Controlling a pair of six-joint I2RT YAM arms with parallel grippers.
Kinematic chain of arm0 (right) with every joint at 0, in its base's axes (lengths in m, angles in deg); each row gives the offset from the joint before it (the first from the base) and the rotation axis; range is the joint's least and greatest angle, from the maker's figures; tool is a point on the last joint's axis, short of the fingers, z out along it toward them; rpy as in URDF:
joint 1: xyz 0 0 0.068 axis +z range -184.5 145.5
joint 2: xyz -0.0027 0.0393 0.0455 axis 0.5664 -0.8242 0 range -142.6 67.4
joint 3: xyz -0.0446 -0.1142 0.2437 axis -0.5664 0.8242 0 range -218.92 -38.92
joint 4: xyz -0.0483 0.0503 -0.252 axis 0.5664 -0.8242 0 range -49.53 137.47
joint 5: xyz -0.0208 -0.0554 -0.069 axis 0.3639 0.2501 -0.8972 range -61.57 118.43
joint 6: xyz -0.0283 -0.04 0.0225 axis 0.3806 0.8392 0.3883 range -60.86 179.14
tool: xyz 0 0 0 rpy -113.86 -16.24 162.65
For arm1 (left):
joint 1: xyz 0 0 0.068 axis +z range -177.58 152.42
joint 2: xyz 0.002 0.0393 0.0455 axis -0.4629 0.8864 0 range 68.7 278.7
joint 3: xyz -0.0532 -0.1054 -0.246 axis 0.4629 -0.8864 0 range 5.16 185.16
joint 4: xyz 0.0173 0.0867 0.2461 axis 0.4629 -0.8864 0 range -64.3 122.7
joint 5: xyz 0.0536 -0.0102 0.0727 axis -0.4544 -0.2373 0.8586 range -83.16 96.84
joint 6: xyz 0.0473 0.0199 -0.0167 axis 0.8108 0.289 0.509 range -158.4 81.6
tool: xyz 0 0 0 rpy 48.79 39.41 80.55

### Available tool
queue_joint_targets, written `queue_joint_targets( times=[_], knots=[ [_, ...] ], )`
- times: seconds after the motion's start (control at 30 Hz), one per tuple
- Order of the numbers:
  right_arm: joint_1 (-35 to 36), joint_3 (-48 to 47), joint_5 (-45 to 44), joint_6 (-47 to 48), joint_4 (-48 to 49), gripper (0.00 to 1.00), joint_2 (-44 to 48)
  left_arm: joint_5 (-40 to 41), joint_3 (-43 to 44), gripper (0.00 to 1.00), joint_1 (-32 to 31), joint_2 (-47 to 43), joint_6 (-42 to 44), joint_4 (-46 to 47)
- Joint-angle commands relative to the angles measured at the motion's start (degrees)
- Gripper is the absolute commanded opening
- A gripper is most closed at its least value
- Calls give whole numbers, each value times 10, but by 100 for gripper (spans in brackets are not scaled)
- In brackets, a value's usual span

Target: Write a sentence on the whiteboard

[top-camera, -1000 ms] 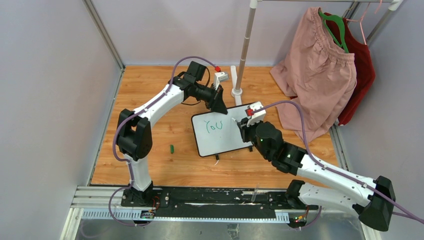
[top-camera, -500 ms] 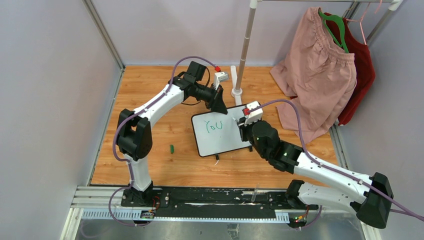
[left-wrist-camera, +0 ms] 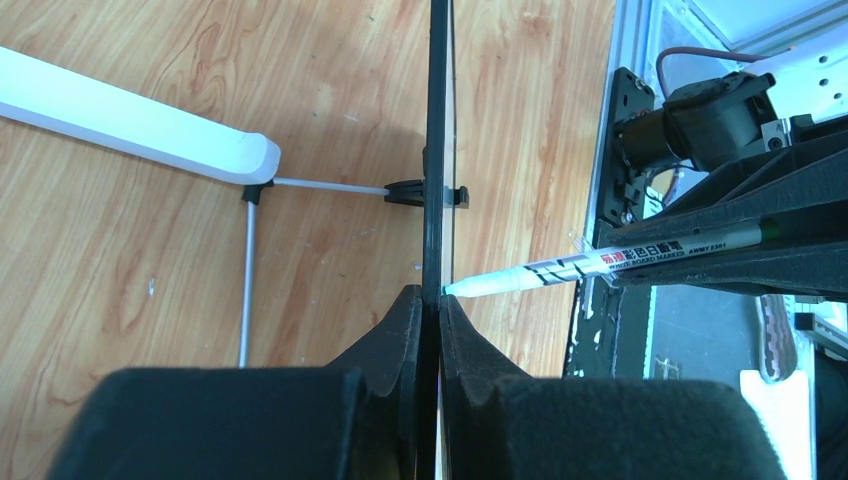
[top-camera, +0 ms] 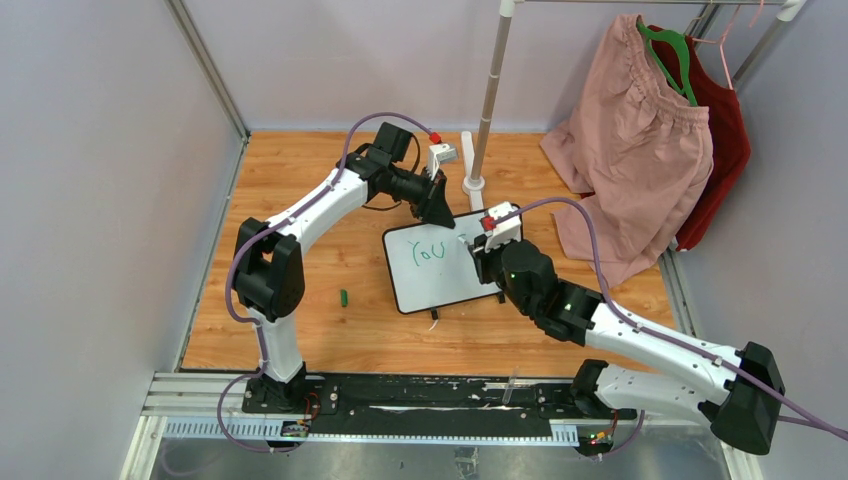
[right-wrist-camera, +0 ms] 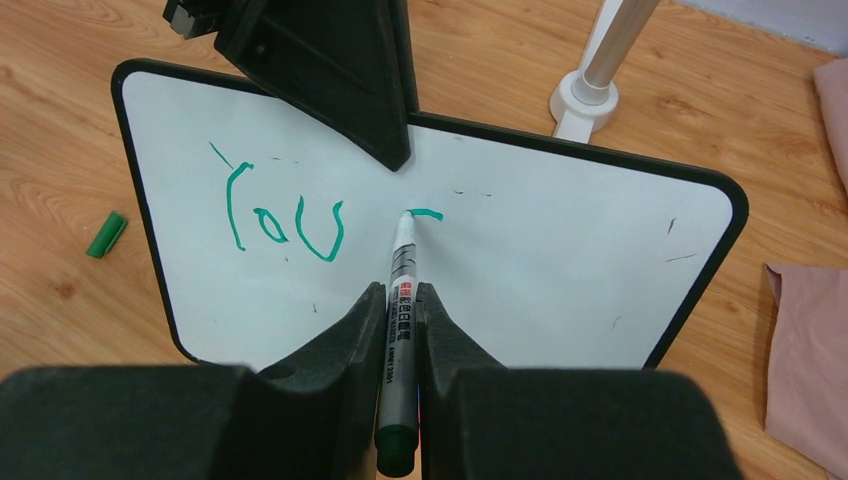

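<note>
The whiteboard point(top-camera: 440, 275) stands tilted on the wooden floor, white with a thin black frame; it fills the right wrist view point(right-wrist-camera: 560, 270) and shows edge-on in the left wrist view point(left-wrist-camera: 437, 150). Of the sentence, green "You" point(right-wrist-camera: 285, 220) and a short new stroke point(right-wrist-camera: 427, 213) are written. My left gripper point(top-camera: 437, 210) is shut on the board's top edge point(left-wrist-camera: 432, 300). My right gripper point(top-camera: 478, 262) is shut on a green-capped marker point(right-wrist-camera: 399, 290), its tip touching the board at the new stroke. The marker also shows in the left wrist view point(left-wrist-camera: 610, 262).
A green marker cap lies on the floor left of the board point(top-camera: 343, 297), also in the right wrist view point(right-wrist-camera: 105, 234). A white rack pole with its round base point(top-camera: 474, 184) stands behind the board. Pink and red clothes point(top-camera: 640, 140) hang at the back right.
My right gripper with the marker has moved slightly left along the board. The left gripper and the board have not moved.
</note>
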Motion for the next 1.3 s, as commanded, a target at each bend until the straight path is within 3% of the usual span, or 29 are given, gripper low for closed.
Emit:
queue_joint_targets(
  times=[0.0, 0.67, 1.27],
  knots=[
    [-2, -1, 15, -14, -13, 0, -5, 4, -5, 0, -5, -13, 0, -10],
    [-2, 23, -25, -25, -75, 0, 28, 5, -7, 0, -5, -18, -1, -10],
    [-4, 29, -29, -5, -56, 0, 84, 6, -8, 0, -5, -21, -2, -9]
  ],
)
